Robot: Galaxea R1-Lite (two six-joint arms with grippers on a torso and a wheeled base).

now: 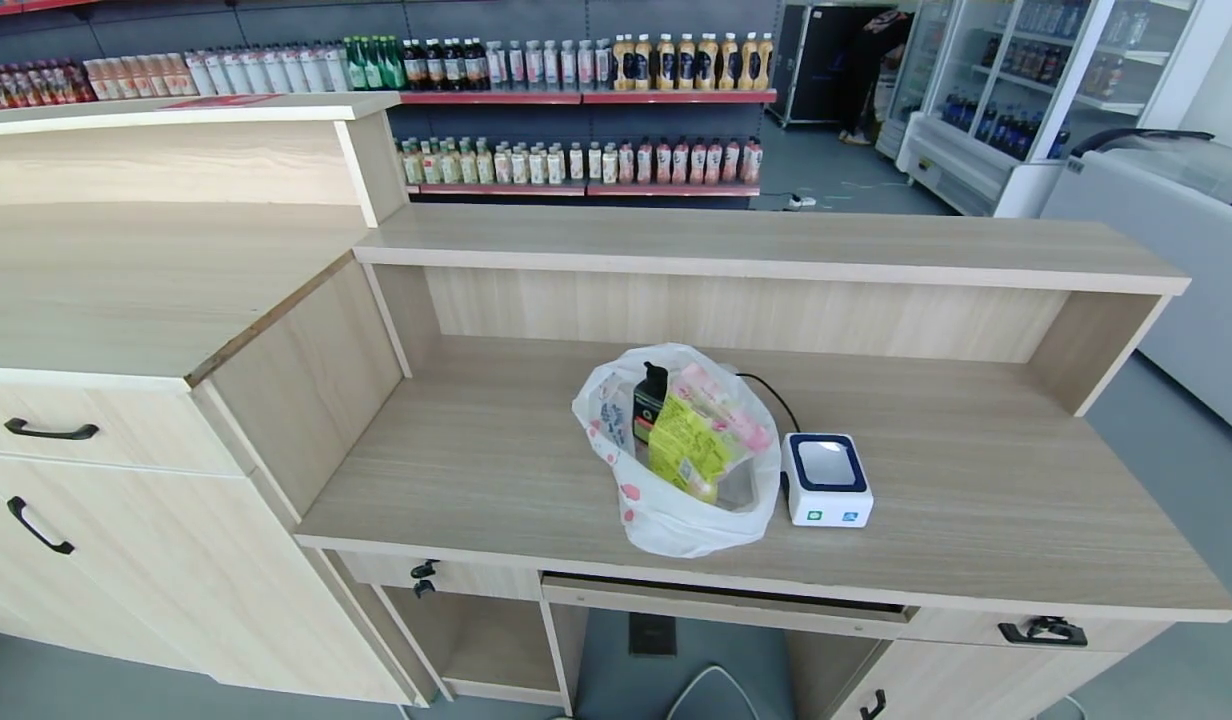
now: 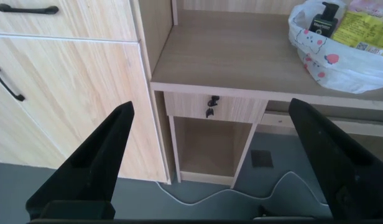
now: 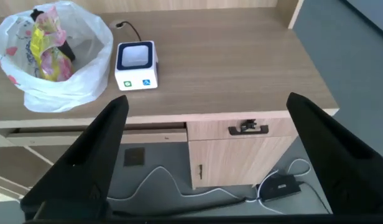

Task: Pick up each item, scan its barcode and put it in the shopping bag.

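A white shopping bag stands on the wooden counter, holding a yellow-green snack packet, a pink packet and a dark bottle. Right beside it sits a white barcode scanner with a dark-rimmed window and a black cable. The bag appears past my left gripper, which hangs open above and in front of the counter's left end. My right gripper is open too, high before the counter, with the bag and scanner beyond it. Nothing is held.
The counter has a raised back shelf and a taller cabinet with drawers on the left. Drawers with black handles sit under the counter. Shelves of bottled drinks and fridges stand behind.
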